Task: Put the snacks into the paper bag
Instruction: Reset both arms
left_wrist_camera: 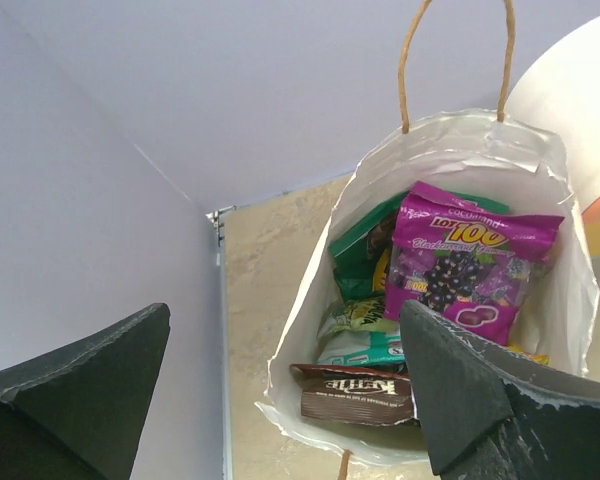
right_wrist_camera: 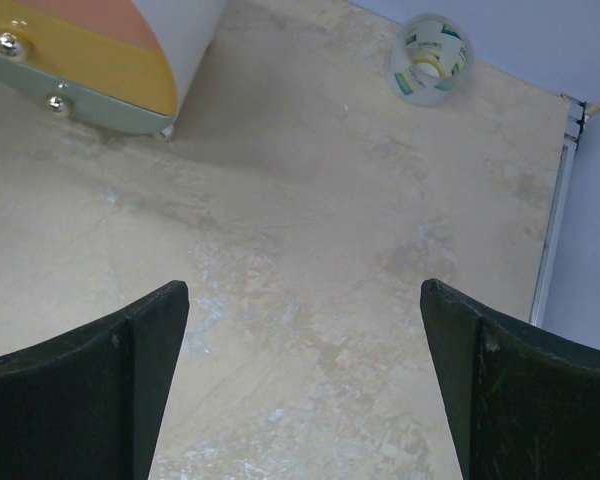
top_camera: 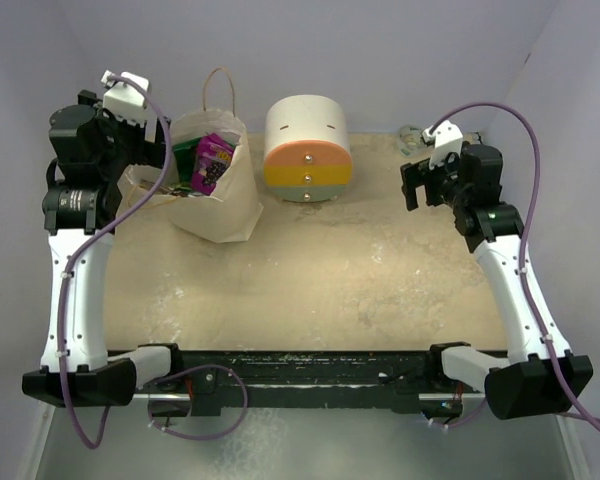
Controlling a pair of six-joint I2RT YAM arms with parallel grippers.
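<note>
Cream-white paper forms the paper bag (top_camera: 237, 212), which stands open at the far left of the table (top_camera: 360, 280), just beside the round white container (top_camera: 305, 125) with pastel drawer fronts. The snacks are inside it. In the left wrist view a purple packet (left_wrist_camera: 472, 262) leans on top against the bag's far wall, with a green packet (left_wrist_camera: 363, 245) tucked behind it. A pale green and teal packet (left_wrist_camera: 363, 335) lies lower down, and a brown packet (left_wrist_camera: 358, 394) rests at the near rim. A sliver at the bag's right side may be another packet, but too little shows to tell.

The left gripper (left_wrist_camera: 283, 312) hangs above the bag's mouth, its jaws wide apart and holding nothing. The right gripper (right_wrist_camera: 302, 290) is well apart at the table's right side, above bare tabletop, its jaws also spread and empty. A roll of tape (right_wrist_camera: 432, 58) lies near the far right corner.
</note>
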